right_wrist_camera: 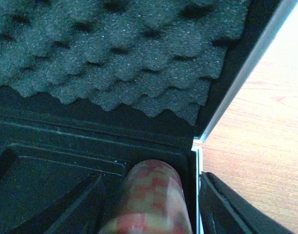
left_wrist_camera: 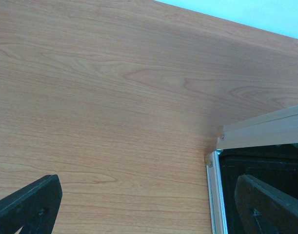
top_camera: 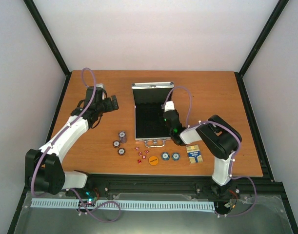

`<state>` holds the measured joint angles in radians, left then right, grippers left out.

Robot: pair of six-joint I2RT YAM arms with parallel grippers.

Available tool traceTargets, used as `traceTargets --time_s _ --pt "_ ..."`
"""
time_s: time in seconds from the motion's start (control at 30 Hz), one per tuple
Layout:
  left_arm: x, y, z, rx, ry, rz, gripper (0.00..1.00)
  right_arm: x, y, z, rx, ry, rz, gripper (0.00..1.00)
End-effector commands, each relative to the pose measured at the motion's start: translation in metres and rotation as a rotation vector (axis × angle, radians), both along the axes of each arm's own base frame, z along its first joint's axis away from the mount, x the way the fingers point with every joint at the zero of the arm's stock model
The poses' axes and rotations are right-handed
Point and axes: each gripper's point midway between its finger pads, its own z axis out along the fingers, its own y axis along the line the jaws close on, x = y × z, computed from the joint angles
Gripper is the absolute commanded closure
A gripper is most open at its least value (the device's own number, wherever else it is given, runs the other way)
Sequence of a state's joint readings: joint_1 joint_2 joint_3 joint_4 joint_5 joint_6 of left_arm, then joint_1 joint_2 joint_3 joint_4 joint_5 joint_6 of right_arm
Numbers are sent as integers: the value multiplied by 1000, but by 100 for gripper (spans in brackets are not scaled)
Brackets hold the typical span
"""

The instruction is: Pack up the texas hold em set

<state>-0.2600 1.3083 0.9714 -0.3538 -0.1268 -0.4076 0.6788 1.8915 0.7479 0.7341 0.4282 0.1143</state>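
Red chips (right_wrist_camera: 151, 192) stand stacked inside the case (right_wrist_camera: 114, 58), by its side wall, between fingers of my right gripper (right_wrist_camera: 149, 222), grip uncertain; I'd let go fully, then lift straight. Left gripper (left_wrist_camera: 149, 207) hangs wide, empty.

Even, bright light with soft shadows; the close red chips (right_wrist_camera: 149, 197) look blurred.

Approach from the far side is blocked by the raised lid (top_camera: 152, 86) of the case (top_camera: 149, 119). Its far right corner is filled by the right gripper (top_camera: 166, 106) and a chip stack (right_wrist_camera: 151, 200). The surface (top_camera: 217, 97) before the case is cluttered by chips (top_camera: 121, 141), dice (top_camera: 141, 153), orange disc (top_camera: 154, 160) and card deck (top_camera: 193, 155); bare wood is left far right.
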Motion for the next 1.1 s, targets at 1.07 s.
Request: traceTargets --time_s 1.07 --pt "4 -5 9 -6 -18 -12 0 -65 -38 2 -59 483 -11 0"
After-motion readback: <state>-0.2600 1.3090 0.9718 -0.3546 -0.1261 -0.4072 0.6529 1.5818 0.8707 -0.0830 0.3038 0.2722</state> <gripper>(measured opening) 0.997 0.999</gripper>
